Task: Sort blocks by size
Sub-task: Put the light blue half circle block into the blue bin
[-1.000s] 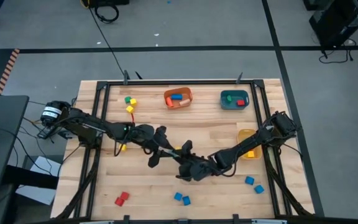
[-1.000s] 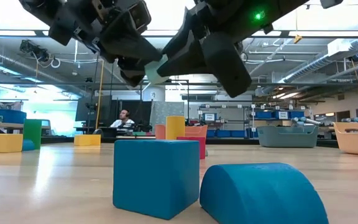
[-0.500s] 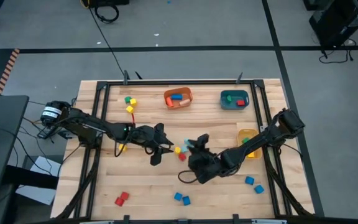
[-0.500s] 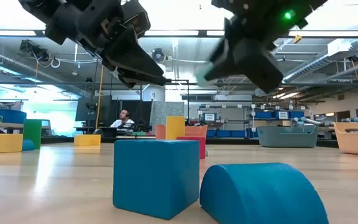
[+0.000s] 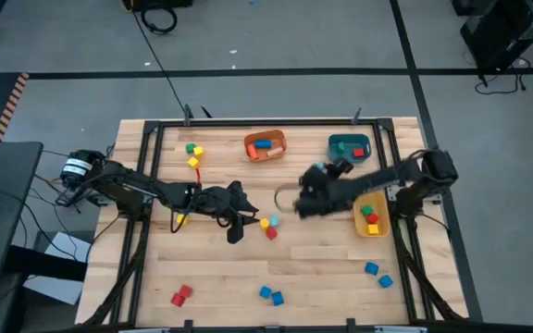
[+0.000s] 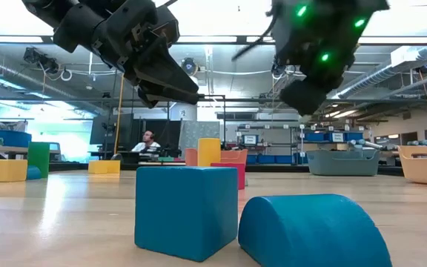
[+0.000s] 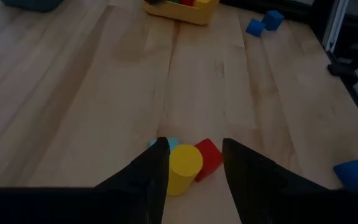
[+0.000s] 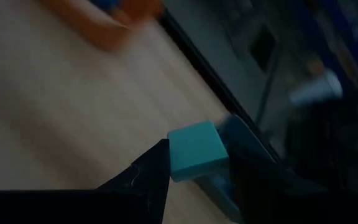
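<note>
My right gripper (image 5: pixel 305 201) is raised over the table's middle right and is shut on a light blue cube (image 8: pixel 194 152). My left gripper (image 5: pixel 240 223) is open and empty over the table's middle. In the left wrist view (image 7: pixel 194 144) its fingers stand on either side of a yellow cylinder (image 7: pixel 182 165), which rests on the table next to a red block (image 7: pixel 209 157) and a light blue block (image 7: pixel 170 144). Other blocks lie scattered on the table: green and yellow ones (image 5: pixel 192 154) at the far left, red ones (image 5: pixel 181 294) and blue ones (image 5: pixel 268 294) near the front edge. My right gripper pinches the light blue cube by two opposite sides (image 8: pixel 174 155) between its two fingers. The cube is lifted clear of the table, and one flat face shows between the fingers.
An orange bin (image 5: pixel 265 146) and a teal bin (image 5: pixel 349 148) stand along the far edge with blocks inside. A yellow bin (image 5: pixel 370 217) with red, green and yellow blocks stands at the right. Two blue blocks (image 5: pixel 378 274) lie at the front right. The low view shows a blue cube (image 6: pixel 186 210) and a blue half-round (image 6: pixel 313 230) close by.
My right gripper has moved away from the middle of the table with the light blue cube, holding it clear. It has swung toward the far and right edges, toward the teal bin, turning as it went. The yellow and red blocks stay where they were.
</note>
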